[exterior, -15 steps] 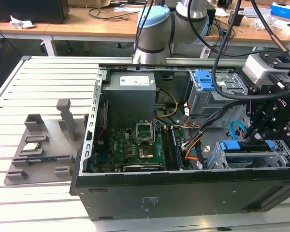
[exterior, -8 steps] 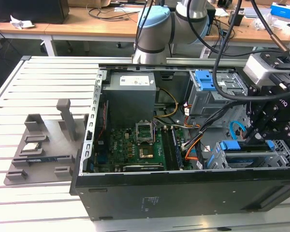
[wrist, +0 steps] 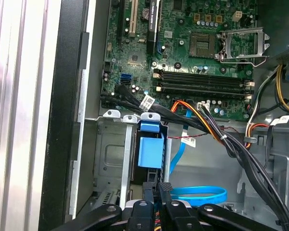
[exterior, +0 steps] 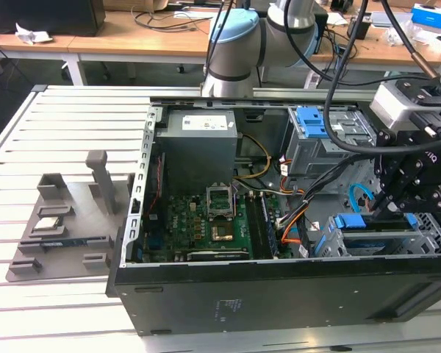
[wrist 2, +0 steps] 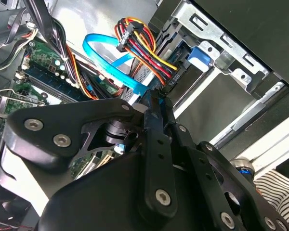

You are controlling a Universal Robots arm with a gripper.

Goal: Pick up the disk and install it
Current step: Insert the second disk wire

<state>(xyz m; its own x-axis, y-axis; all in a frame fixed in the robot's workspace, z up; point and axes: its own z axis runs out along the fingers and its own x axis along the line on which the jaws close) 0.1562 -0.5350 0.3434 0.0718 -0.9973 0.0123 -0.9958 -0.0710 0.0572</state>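
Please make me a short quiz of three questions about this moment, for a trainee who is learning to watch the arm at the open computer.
1. True or false: the pincer is low inside the open computer case, close to the metal cage.
2. Choose one. In the first wrist view, the frame of the disk sitting in the cage is: A red, B blue, C green.
3. In both wrist views, are the tips of the pincer apart or together?

Key: 1 true. 2 B. 3 together, with nothing between them.
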